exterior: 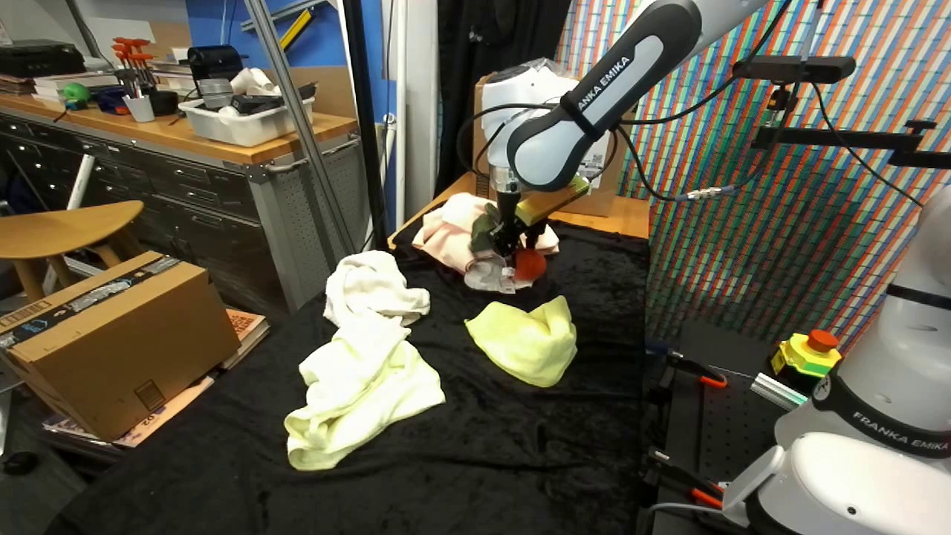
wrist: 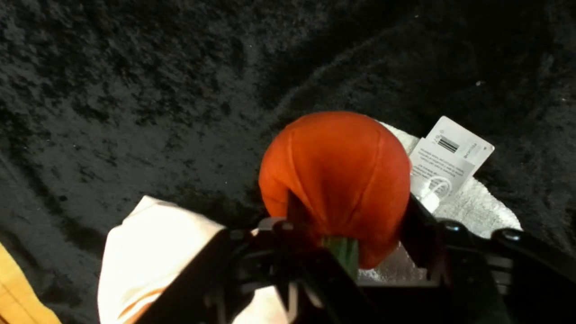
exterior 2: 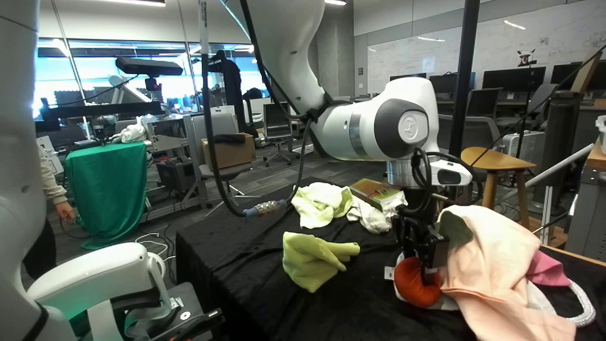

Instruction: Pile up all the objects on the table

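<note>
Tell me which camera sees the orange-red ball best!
The wrist view: the orange-red ball looks biggest there, green stem showing, though the gripper covers some. Both exterior views show it smaller, partly covered too.

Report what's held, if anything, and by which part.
Whether anything is held can't be told: the gripper straddles the orange ball near its green stem.

Soft, Matt, Glossy

The table point(exterior: 483, 453) is topped with black velvety cloth of patchy sheen. The orange-red ball point(wrist: 342, 162) is smooth, seamed fabric; the white tag point(wrist: 459, 146) looks like printed paper. The yellow-green cloth point(exterior: 524, 342) and pale yellow cloth point(exterior: 371, 386) look soft and matt, the pale pink cloth point(exterior 2: 487, 255) smooth. The cardboard box point(exterior: 148, 349) has a matt face; the stool point(exterior: 63, 227) is smooth wood, the robot arm point(exterior 2: 293, 38) glossy.
</note>
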